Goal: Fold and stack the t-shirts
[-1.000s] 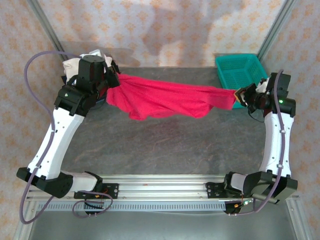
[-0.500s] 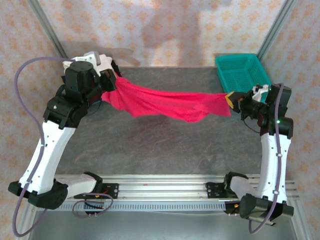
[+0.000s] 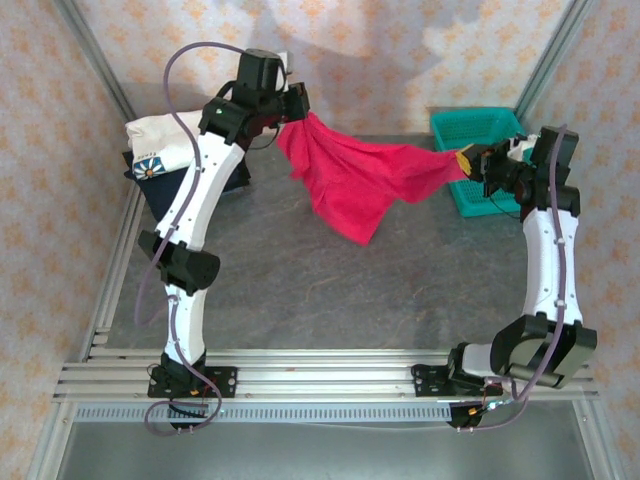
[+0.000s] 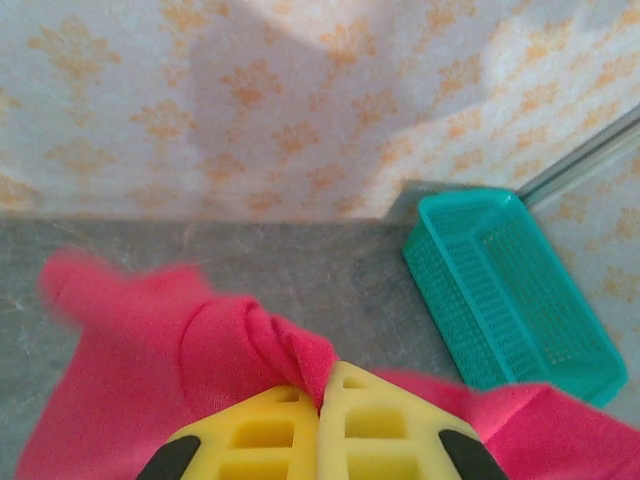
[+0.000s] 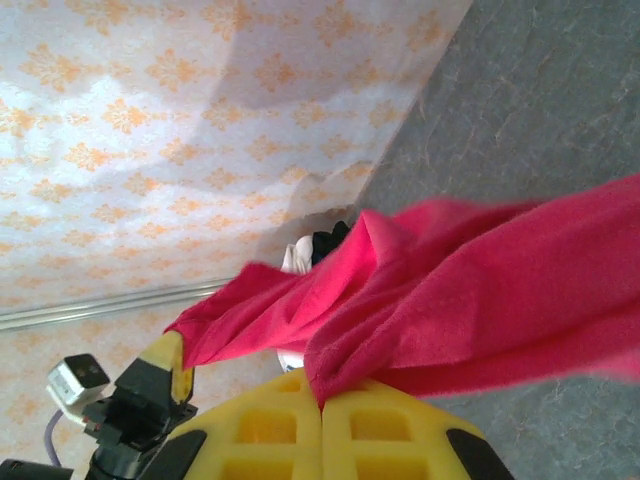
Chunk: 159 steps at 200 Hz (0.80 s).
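Above grey table (image 3: 300,290), red t-shirt (image 3: 350,185) between left claw (image 3: 295,103) and right claw (image 3: 468,160), each clamped on it.

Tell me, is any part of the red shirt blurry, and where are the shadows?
Left wrist view: the red shirt is smeared at its far left edge, and a soft grey shadow lies on the wallpaper. Right wrist view: the shirt's folds look crisper, with shadow on the wallpaper too.
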Available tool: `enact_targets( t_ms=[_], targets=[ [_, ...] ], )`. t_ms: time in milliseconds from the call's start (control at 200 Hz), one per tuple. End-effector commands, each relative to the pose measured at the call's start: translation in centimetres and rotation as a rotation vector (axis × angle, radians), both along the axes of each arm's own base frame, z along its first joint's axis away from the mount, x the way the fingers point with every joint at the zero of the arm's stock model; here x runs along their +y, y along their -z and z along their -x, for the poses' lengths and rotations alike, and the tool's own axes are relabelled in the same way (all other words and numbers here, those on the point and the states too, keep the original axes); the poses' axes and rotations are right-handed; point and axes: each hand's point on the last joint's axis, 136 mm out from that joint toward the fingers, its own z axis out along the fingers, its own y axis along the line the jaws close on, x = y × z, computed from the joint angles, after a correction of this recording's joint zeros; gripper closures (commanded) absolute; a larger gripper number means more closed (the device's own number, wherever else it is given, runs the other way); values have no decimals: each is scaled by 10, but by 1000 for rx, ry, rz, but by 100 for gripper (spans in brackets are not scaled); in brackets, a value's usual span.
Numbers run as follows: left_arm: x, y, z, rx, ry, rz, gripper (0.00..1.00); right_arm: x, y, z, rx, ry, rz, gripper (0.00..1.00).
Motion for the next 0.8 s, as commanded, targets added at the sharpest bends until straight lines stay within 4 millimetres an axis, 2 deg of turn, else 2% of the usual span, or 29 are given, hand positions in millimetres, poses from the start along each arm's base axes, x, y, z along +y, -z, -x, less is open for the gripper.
enact_targets(
  t_ms=[0, 45, 70, 90, 165, 255, 355, 380, 545, 590, 616, 646, 666, 686, 731, 791],
  targets=[
    [2, -8, 32, 12, 66, -40, 100, 15, 15, 26, 43, -4, -75, 100],
    [9, 12, 37, 56, 55, -82, 100, 24, 32, 40, 76, -9, -95, 100],
    [13, 35, 38, 106, 46, -113, 100, 28, 43, 47, 104, -13, -111, 100],
    [19, 34, 45, 104, 36, -121, 100, 32, 52, 52, 126, -16, -124, 100],
    [36, 71, 52, 191, -1, -152, 100, 47, 81, 70, 194, -25, -178, 100],
    [55, 94, 52, 242, -44, -199, 100, 64, 105, 91, 259, -38, -220, 100],
    [58, 109, 37, 272, -38, -238, 100, 75, 131, 104, 328, -43, -259, 100],
    [55, 126, 28, 310, -28, -260, 100, 76, 136, 105, 339, -37, -268, 100],
    [28, 161, -18, 359, 14, -308, 98, 77, 174, 102, 427, -32, -261, 100],
    [18, 172, -27, 362, 22, -312, 92, 79, 186, 100, 456, -46, -243, 100],
    [12, 178, -31, 365, 24, -305, 82, 80, 192, 99, 470, -52, -230, 100],
    [5, 184, -34, 368, 28, -290, 63, 81, 201, 99, 494, -58, -217, 100],
    [0, 190, -35, 375, 30, -279, 52, 82, 206, 98, 508, -60, -209, 97],
    [-3, 193, -37, 382, 26, -260, 45, 84, 211, 97, 522, -67, -203, 94],
    [-9, 198, -36, 399, 16, -226, 36, 90, 219, 94, 539, -90, -187, 85],
    [-10, 195, -30, 409, -5, -221, 31, 99, 229, 94, 572, -129, -159, 65]
  ],
)
